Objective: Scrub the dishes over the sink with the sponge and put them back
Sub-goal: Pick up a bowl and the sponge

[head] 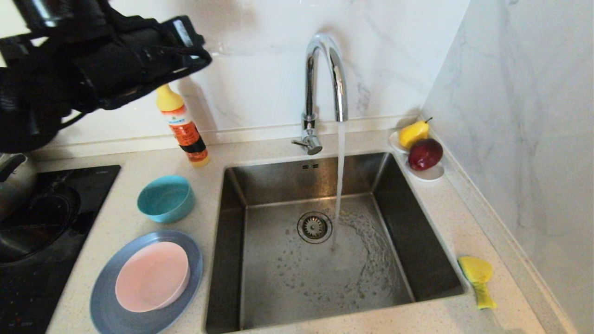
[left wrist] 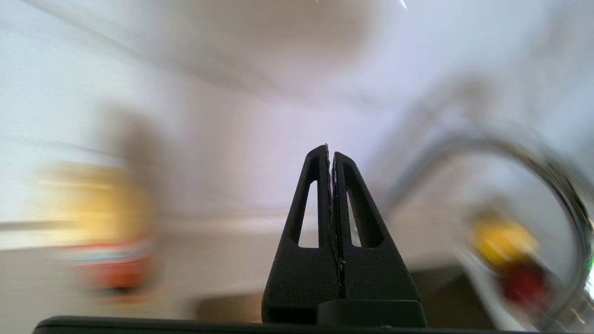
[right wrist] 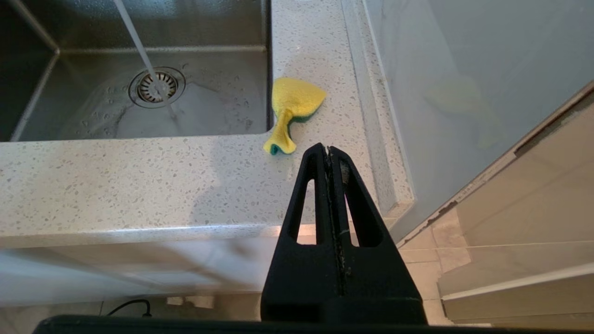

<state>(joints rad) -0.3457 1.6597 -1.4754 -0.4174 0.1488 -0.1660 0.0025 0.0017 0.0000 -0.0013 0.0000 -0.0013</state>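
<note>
Sink (head: pixel 417 246): square steel basin set in the speckled worktop; holds only running water and droplets, with the round drain strainer (head: pixel 314 227) in its floor.
Tap (head: pixel 325 83): tall curved chrome spout behind the sink's back edge; a stream of water (head: pixel 339 185) falls from it and lands just beside the strainer.
Blue-grey plate (head: pixel 183 297): on the worktop left of the sink, at its near corner; it carries the pink bowl.
Pink bowl (head: pixel 152 276): shallow, sitting upright inside the plate, nothing in it.
Teal bowl (head: pixel 166 198): on the worktop left of the sink, behind the plate and apart from it; upright and empty.
Sponge (head: pixel 478 278): yellow, crumpled and pinched at one end, with a strip of green showing in the right wrist view; lies on the worktop right of the sink, by its near corner.
White dish (head: pixel 431 174): at the sink's far right corner against the wall; holds a yellow pear (head: pixel 414 133) and a dark red apple (head: pixel 425 153), touching each other.
Detergent bottle (head: pixel 183 127): yellow-capped with an orange label, standing upright, behind the sink's far left corner.
Hob (head: pixel 88 185): black, well left of the sink, with a steel pot (head: pixel 14 181) on it; the pot's contents cannot be seen.
Left gripper (left wrist: pixel 332 153): raised high over the worktop left of the sink, above the bottle; fingers pressed together, grasping nothing.
Right gripper (right wrist: pixel 330 155): parked above worktop height, just out past the front edge, near the sponge corner of the sink; fingers closed tight, nothing between them.
</note>
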